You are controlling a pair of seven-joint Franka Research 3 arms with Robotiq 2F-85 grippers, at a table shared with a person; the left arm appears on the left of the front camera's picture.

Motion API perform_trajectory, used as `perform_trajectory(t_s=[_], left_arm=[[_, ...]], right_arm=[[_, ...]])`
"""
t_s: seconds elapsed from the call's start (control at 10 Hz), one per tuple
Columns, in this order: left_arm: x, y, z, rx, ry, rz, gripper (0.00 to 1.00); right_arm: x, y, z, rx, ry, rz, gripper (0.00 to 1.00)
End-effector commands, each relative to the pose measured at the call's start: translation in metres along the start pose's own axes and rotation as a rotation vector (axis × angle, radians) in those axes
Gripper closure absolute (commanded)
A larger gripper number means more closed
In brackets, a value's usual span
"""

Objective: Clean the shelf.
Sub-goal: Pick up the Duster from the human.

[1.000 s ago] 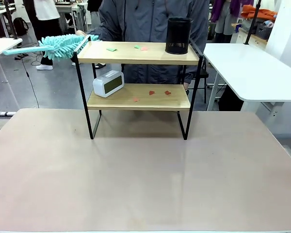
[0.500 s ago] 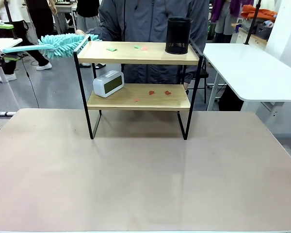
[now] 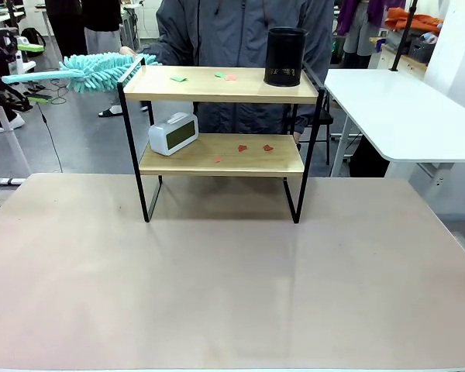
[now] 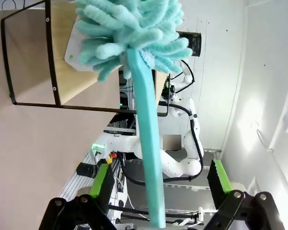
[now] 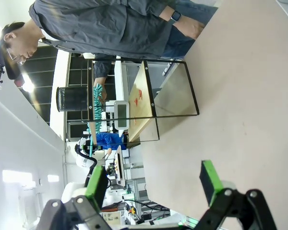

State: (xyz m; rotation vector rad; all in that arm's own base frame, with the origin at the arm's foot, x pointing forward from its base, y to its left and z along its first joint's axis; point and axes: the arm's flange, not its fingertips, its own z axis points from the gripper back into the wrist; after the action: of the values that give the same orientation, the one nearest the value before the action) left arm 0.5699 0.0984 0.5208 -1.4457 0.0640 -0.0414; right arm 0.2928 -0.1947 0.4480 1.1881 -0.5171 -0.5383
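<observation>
Shelf (image 3: 221, 85) stands at twelve o'clock on the tan table (image 3: 232, 294), with scraps of paper (image 3: 229, 77) on both boards. My left gripper (image 4: 160, 167) is spread wide, and the teal duster (image 3: 101, 70) handle runs between its pads touching neither (fluffy head at the top board's nine o'clock end). My right gripper (image 5: 152, 167) is spread too, holding nothing.

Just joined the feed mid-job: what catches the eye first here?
A fluffy turquoise duster hovers at the top left end of the shelf, its handle running between the left gripper's wide-open fingers. Coloured paper scraps litter both boards, with a black mesh cup on top and a white clock below.
</observation>
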Motion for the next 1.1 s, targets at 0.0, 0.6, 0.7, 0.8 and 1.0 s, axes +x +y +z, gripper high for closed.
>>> perform_trajectory(t_s=[0.0,0.6,0.7,0.8,1.0], left_arm=[[0.0040,-0.0027,0.0056,-0.009,0.026,0.049,0.00],[0.0048,-0.0014,0.0051,-0.048,0.023,0.074,0.58],[0.0031,-0.0015,0.0049,-0.046,0.028,0.063,0.58],[0.0022,-0.0018,0.0053,-0.047,0.033,0.058,1.00],[0.0030,-0.0003,0.0048,-0.041,0.034,0.059,1.00]], right_arm=[[0.0018,0.0001,-0.0022,0.026,-0.013,0.022,0.00],[0.0018,0.0001,-0.0022,0.026,-0.013,0.022,0.00],[0.0018,0.0001,-0.0022,0.026,-0.013,0.022,0.00],[0.0018,0.0001,-0.0022,0.026,-0.013,0.022,0.00],[0.0018,0.0001,-0.0022,0.026,-0.013,0.022,0.00]])
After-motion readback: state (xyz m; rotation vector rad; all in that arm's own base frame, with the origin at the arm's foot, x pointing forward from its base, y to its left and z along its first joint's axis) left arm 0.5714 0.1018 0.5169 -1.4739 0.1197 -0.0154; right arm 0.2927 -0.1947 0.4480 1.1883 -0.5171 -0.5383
